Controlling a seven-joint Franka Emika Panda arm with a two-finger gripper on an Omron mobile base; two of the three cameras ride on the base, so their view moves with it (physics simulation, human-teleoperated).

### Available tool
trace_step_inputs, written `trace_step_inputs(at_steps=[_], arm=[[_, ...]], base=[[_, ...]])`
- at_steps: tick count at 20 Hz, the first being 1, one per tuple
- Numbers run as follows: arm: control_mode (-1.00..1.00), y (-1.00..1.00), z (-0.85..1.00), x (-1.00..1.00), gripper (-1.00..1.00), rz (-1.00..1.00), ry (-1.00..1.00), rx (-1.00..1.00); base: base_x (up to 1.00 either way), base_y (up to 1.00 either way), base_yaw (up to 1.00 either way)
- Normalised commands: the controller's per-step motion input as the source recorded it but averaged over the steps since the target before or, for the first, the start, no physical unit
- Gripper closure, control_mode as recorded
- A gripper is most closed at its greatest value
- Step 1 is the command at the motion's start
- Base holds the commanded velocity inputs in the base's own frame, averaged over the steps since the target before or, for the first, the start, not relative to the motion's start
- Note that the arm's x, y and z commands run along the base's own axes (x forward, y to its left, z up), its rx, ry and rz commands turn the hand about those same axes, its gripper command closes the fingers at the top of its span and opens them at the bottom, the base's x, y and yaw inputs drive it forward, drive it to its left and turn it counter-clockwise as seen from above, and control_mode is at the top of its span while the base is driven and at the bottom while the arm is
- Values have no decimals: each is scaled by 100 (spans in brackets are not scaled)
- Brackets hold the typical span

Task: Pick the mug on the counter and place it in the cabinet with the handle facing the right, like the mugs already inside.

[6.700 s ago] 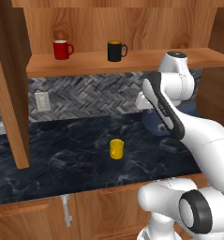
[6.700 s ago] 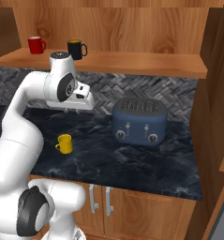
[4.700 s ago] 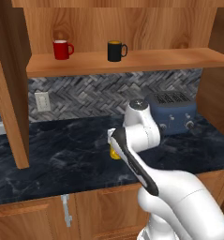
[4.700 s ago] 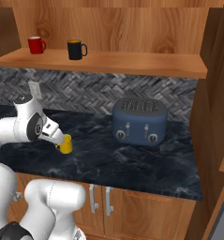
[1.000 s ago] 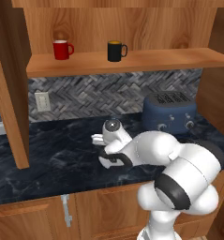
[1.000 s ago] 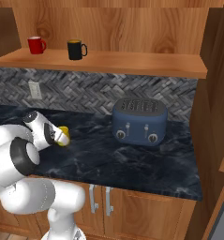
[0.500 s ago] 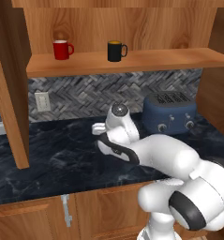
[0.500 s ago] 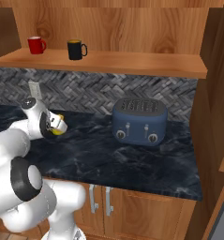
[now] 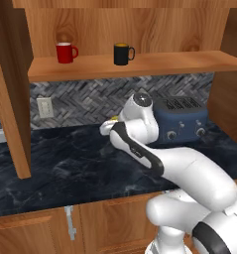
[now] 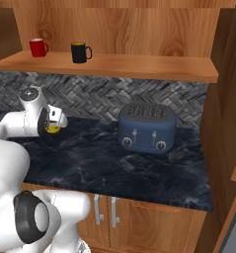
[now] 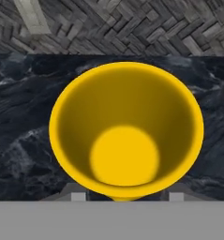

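With the yellow mug (image 11: 126, 131) clamped between the gripper (image 11: 125, 197) jaws and lifted above the counter (image 10: 114, 158) near its back edge, raise it steadily toward the cabinet (image 9: 135, 64) shelf, turning the handle rightward like the mugs (image 9: 65, 52) inside

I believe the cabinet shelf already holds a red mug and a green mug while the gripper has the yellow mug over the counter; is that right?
Not quite: the second mug on the cabinet shelf is black, not green, as the left base view shows. The rest stands: the red mug sits beside it, and the yellow mug is at the gripper over the counter.
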Motion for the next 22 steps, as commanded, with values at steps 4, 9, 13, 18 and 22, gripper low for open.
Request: trace_step_inputs(at_steps=[4,9,13,18,22], arm=[[-100,0,70,-40,100,16,-1,-5],[-100,0,66,-42,100,11,-7,-5],[-100,0,68,-47,100,8,-13,-4],[-100,-3,67,-30,100,4,-14,-3],[-100,-15,70,0,100,1,-7,0]], base=[[0,0,0],[0,0,0],[0,0,0],[0,0,0],[0,0,0]])
